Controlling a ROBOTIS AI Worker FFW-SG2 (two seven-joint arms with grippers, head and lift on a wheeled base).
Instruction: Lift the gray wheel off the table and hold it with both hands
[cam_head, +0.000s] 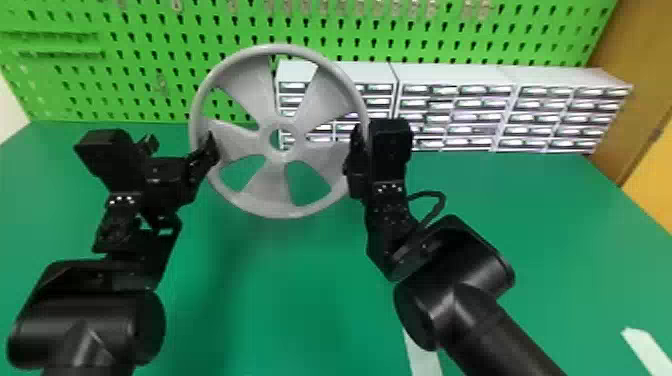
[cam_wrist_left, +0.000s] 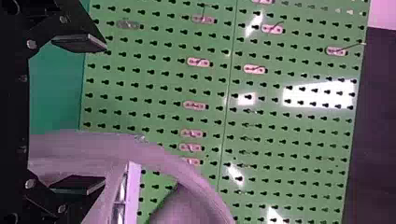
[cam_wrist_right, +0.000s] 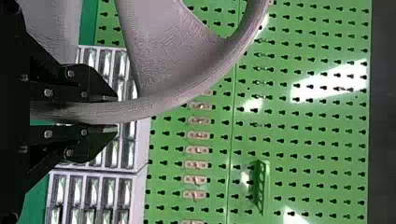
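Observation:
In the head view the gray wheel (cam_head: 245, 77) is raised above the green table, its face toward the camera. My right gripper (cam_head: 362, 134) is at its right rim; in the right wrist view the same gripper (cam_wrist_right: 116, 113) is shut on the rim of the wheel (cam_wrist_right: 159, 65). At the wheel's left side my left gripper (cam_head: 182, 144) stands open, one finger overlapping the left rim. Seen from the left wrist, this gripper (cam_wrist_left: 104, 114) has its fingers wide apart, with the wheel's rim (cam_wrist_left: 126, 147) beside the lower finger and not clamped.
Gray drawer cabinets (cam_head: 455, 75) line the table's back edge behind the wheel and to its right. A green pegboard (cam_head: 150, 30) rises at the back. The green table (cam_head: 280, 300) lies beneath both arms, with white strips (cam_head: 650, 347) near the front right.

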